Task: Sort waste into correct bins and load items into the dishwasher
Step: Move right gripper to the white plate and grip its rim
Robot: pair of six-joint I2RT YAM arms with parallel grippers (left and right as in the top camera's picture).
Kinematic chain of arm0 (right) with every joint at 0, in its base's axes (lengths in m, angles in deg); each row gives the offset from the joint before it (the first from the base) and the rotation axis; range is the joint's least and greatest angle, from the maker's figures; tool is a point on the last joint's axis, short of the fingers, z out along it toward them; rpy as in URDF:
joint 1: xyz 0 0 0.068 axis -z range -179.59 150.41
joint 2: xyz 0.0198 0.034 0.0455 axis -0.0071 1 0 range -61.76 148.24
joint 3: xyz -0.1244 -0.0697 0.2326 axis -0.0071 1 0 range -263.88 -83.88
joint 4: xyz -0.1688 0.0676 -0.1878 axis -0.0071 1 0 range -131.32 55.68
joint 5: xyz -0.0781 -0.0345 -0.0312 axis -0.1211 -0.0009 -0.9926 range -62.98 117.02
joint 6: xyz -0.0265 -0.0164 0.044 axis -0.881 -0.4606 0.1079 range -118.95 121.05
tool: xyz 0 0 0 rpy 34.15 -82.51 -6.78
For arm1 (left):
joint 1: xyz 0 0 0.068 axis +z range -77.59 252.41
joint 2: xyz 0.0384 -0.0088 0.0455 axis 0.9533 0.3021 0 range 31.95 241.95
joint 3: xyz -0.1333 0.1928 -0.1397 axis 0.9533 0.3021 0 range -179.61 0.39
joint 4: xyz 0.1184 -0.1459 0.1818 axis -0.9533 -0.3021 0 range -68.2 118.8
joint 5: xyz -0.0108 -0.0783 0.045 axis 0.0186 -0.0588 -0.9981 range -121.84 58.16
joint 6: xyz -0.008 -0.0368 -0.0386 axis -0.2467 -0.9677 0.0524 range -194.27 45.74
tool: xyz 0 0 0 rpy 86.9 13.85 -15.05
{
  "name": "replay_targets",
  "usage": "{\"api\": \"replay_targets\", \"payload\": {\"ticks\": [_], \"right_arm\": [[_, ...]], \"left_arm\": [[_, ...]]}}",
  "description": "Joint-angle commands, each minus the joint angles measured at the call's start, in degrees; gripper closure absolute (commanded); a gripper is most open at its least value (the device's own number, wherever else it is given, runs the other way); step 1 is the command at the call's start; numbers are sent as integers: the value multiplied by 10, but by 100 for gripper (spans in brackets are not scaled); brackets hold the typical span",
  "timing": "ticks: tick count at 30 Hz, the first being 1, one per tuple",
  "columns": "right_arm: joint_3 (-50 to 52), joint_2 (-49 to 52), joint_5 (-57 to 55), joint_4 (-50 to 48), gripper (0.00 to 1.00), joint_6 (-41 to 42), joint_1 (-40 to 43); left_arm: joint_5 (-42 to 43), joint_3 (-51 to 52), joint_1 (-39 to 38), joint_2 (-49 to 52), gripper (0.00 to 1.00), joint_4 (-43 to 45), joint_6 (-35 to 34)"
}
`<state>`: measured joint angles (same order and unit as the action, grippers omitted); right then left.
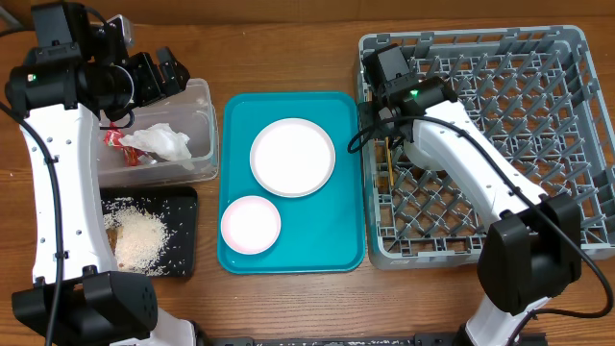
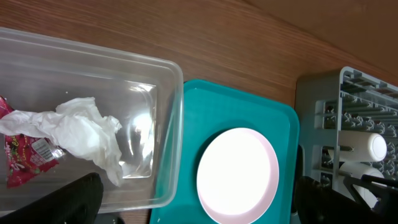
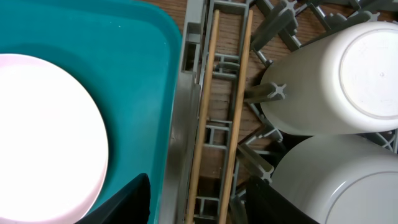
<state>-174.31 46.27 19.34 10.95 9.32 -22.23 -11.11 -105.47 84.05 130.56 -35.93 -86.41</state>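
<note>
- The left pincer (image 1: pixel 159 69) is held wide open and empty above the clear tub (image 1: pixel 202 144), where the tissue (image 1: pixel 159 141) and red wrapper (image 1: pixel 112 136) lie.
- The pink plate (image 1: pixel 292 157) is seen on the teal tray (image 1: pixel 336 240).
- The right pincer (image 3: pixel 202 202) is parted, gripping nothing, above the chopsticks (image 3: pixel 205 124) laid in the edge channel of the rack (image 1: pixel 577 58); they could be snagged and flicked out by a crooked lift.
</note>
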Motion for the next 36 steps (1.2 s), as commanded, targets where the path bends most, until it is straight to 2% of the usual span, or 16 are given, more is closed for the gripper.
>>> {"api": "replay_targets", "payload": {"ticks": [1, 8, 14, 17, 24, 31, 36], "right_arm": [[-14, -3, 17, -8, 49, 36, 0], [-14, -3, 216, -63, 50, 61, -7], [-12, -3, 240, -86, 49, 68, -52], [-5, -3, 219, -84, 47, 68, -77], [11, 7, 71, -94, 40, 68, -111], [11, 57, 10, -111, 40, 70, -105], [11, 104, 9, -131, 41, 69, -97]], "left_arm": [[-6, -10, 0, 1, 0, 2, -12], [-6, -10, 0, 1, 0, 2, -12], [-6, -10, 0, 1, 0, 2, -12], [-6, -10, 0, 1, 0, 2, -12], [-6, -10, 0, 1, 0, 2, -12], [-6, -10, 0, 1, 0, 2, -12], [-6, -10, 0, 1, 0, 2, -12]]}}
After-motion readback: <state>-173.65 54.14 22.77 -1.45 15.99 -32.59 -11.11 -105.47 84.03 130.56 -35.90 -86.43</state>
